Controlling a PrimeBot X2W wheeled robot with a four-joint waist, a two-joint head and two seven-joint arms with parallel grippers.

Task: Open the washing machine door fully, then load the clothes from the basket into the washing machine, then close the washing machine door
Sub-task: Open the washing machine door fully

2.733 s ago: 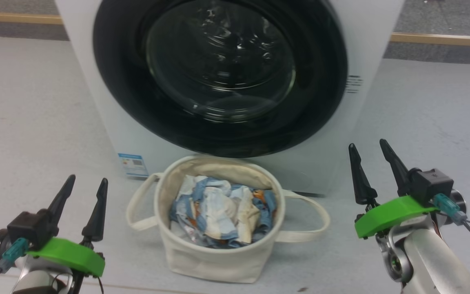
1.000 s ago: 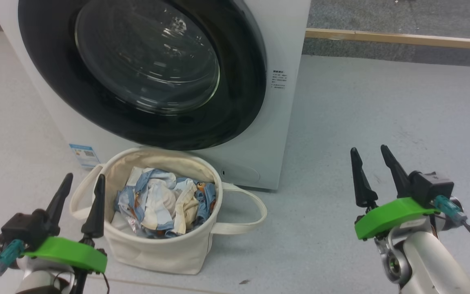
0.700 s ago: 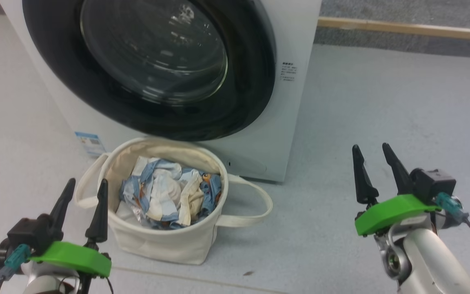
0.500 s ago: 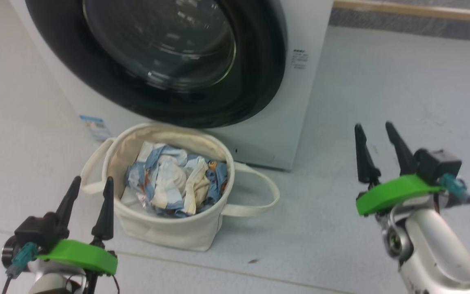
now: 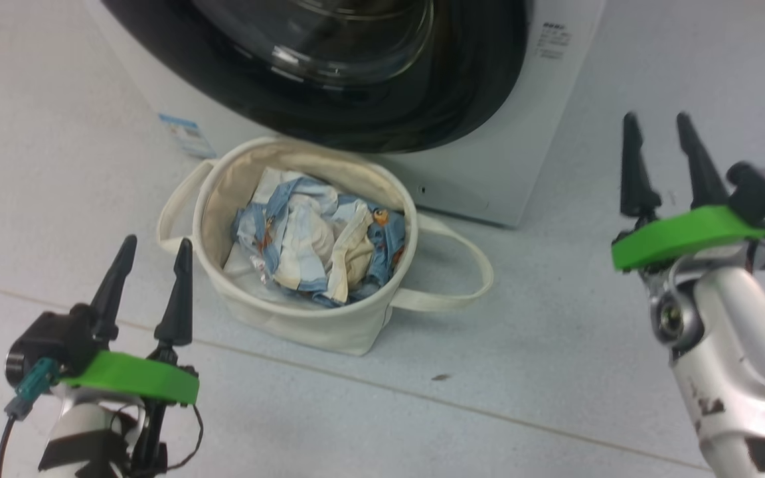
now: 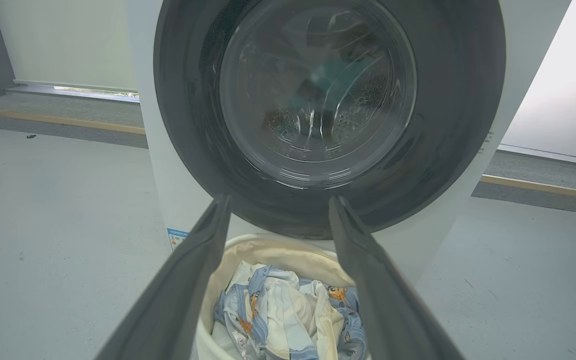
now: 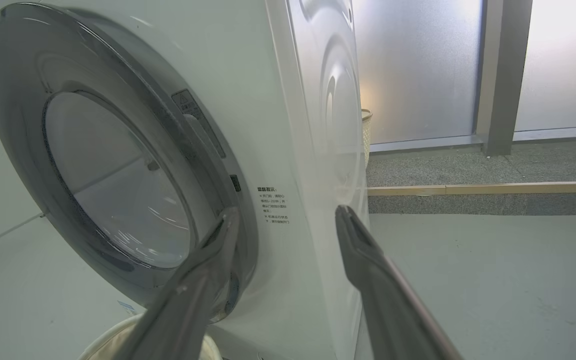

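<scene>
Grey floor (image 5: 555, 345) runs all round, crossed by a thin seam, with a dark speck (image 5: 440, 377) at 6 o'clock. Since a moment ago the head view has dipped and swung. The machine (image 5: 475, 179) has slid up to 12 o'clock, so that just the lower arc of the door (image 5: 356, 113) is left. That is the camera moving, not the things.

Nothing in the task has changed: the door is still shut flush against the white front. The basket (image 5: 303, 318) sits at the centre, touching or just beside the machine's foot, and the clothes (image 5: 316, 245) still lie heaped in it.

The left gripper (image 5: 159, 240) stays at 7 o'clock with its jaws spread and empty, near the basket's side. The right gripper (image 5: 657, 118) sits at 2 o'clock, also spread and empty. In its wrist view it faces the door's right edge, apart from it. So opening looks to be the step in hand, likely for the right arm.

A blue label (image 5: 183, 135) shows at 11 o'clock. The basket stands directly under the door, and its loop handle (image 5: 469, 292) juts towards 4 o'clock. I cannot tell whether the swinging rim would clear it.
</scene>
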